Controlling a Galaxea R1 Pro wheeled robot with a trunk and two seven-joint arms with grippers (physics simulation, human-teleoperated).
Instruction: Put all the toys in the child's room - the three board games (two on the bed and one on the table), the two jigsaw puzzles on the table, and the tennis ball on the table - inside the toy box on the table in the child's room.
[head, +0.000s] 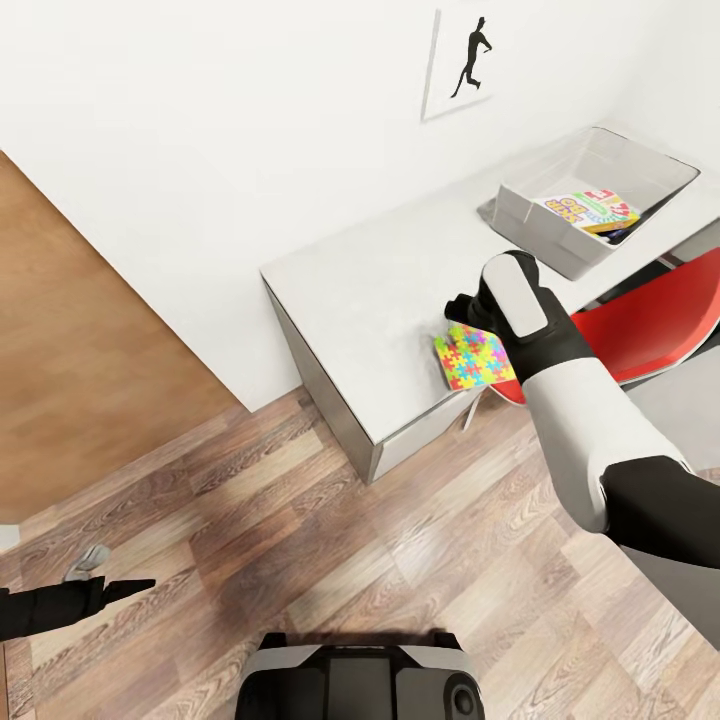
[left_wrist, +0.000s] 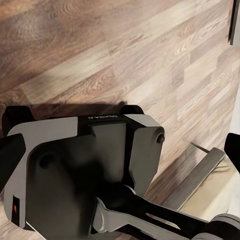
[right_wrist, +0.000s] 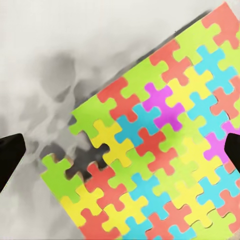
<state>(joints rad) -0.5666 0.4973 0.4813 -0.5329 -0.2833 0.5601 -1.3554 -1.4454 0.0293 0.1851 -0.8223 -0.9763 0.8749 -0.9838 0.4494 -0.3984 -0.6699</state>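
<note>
One jigsaw puzzle (head: 474, 361), a flat square of multicolour pieces, lies near the front edge of the pale grey table (head: 380, 300). My right gripper (head: 466, 312) hovers just above its far side. In the right wrist view the jigsaw puzzle (right_wrist: 160, 155) lies flat under the open gripper (right_wrist: 120, 152), whose dark fingertips (right_wrist: 10, 155) stand wide apart and touch nothing. The toy box (head: 530, 205) stands at the table's far right with a printed board game (head: 590, 212) inside. My left gripper (head: 125, 590) hangs low over the floor, open and empty. The tennis ball is out of view.
A red chair (head: 650, 320) stands against the table right beside my right arm. The white wall holds a baseball-player picture (head: 460, 62). Wood-plank floor (head: 300, 540) spreads in front of the table, with my base (left_wrist: 85, 170) below the left gripper. A grey-framed beige edge (left_wrist: 210, 175) lies beside the base.
</note>
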